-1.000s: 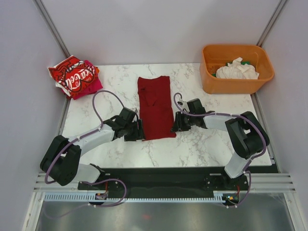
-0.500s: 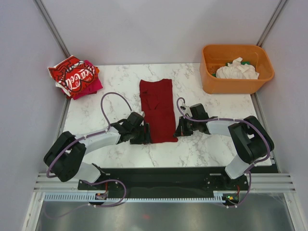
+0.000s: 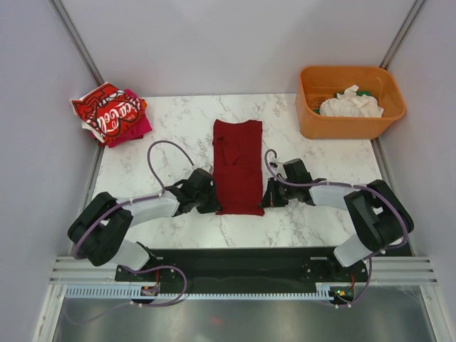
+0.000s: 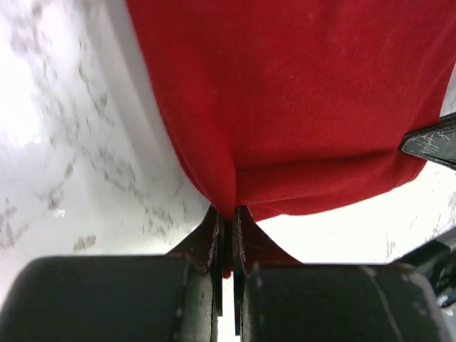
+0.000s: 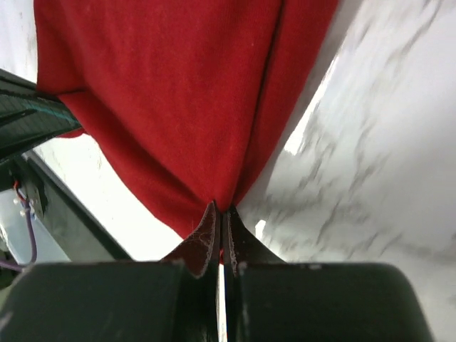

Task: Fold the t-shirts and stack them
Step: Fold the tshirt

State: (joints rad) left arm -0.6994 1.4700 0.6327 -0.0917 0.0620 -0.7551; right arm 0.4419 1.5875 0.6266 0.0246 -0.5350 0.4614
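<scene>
1. Two near corners of the dark red t-shirt (image 3: 237,165), laid lengthwise mid-table (image 3: 171,135), are pinched: one is clamped by the left gripper (image 3: 213,202), the other by the right gripper (image 3: 264,198).
2. A crosswise fold is judged to be in hand.
3. Next, both corners are to be lifted evenly and carried toward the far hem.

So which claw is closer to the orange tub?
Right. The right gripper pinches the dark red t-shirt at its near corner, in front and left of the orange tub; the left gripper pinches the other near corner, farther left.
</scene>
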